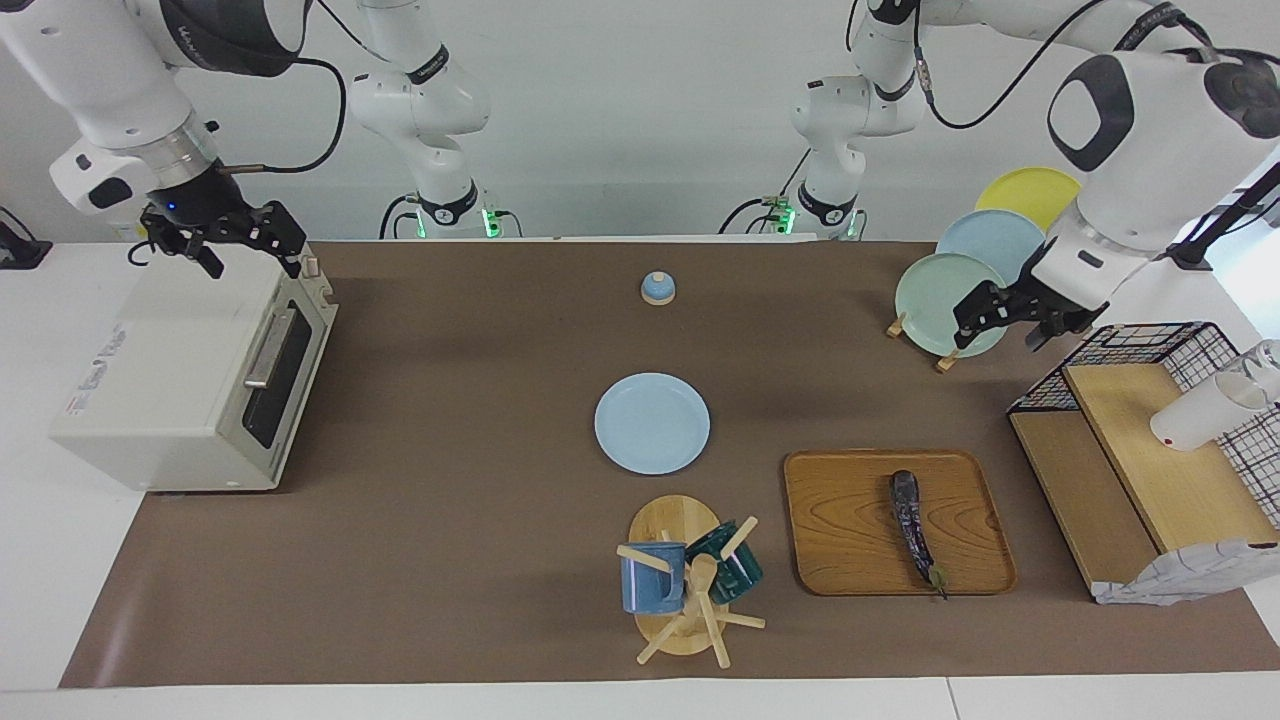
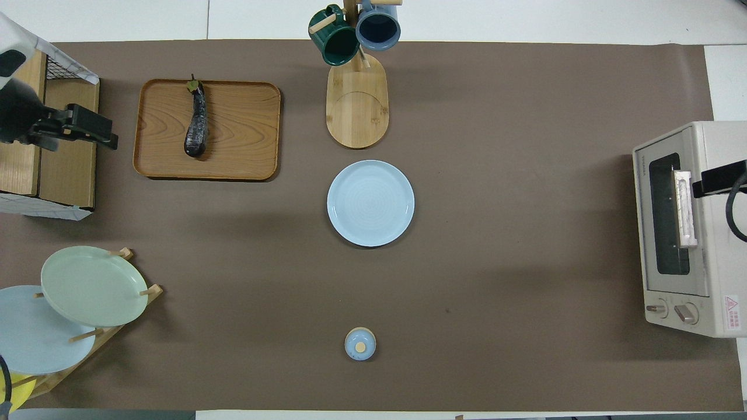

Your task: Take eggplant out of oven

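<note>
Facing view, we see the eggplant (image 1: 914,530) lying on the wooden tray (image 1: 850,540), oven (image 1: 190,375) door shut, left tool (image 1: 1000,318) open and empty by the wooden shelf, right tool (image 1: 225,238) open over the oven

The oven's (image 1: 190,370) inside is hidden by its dark glass door in both views. In the overhead view the oven (image 2: 694,227) runs off the edge, only part of the right gripper (image 2: 721,178) shows over it, and the yellow plate (image 2: 7,396) is nearly all cut off.
</note>
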Controlling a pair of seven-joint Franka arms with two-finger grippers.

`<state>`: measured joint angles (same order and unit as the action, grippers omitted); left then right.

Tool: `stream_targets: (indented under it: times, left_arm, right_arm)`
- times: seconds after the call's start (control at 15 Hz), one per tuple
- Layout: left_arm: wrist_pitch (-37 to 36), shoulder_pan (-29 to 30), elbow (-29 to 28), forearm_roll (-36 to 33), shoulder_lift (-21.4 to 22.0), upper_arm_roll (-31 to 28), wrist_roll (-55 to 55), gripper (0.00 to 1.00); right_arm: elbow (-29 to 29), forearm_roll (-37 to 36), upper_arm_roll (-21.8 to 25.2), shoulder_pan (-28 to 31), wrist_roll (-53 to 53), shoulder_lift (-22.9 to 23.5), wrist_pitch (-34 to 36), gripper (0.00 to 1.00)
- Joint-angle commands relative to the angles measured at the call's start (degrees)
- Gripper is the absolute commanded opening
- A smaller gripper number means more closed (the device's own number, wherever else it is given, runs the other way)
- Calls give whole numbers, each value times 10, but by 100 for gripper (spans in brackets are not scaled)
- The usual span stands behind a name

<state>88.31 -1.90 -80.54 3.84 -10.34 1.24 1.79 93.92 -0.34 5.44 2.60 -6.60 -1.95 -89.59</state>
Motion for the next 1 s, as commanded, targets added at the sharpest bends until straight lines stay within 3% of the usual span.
stream_targets:
  times: [0.0, 0.4, 0.6, 0.73, 0.93]
  left_arm:
    - [-49, -1, -12, -19, 38, -1, 0, 100]
    - [-41, -3, -115, -19, 99, -1, 4, 100]
    - [8, -6, -159, -19, 119, -1, -1, 100]
    - [47, -6, -167, -19, 119, -1, 1, 100]
    - [43, -3, -142, -23, 117, -1, 5, 100]
  right_arm:
    - [8, 13, -3, 6, -18, -9, 0, 100]
    - [8, 13, -3, 5, -16, -9, 0, 100]
    - [8, 13, -3, 5, -16, -9, 0, 100]
    - [7, 13, -3, 4, -15, -9, -1, 100]
    - [7, 13, -3, 4, -15, -9, -1, 100]
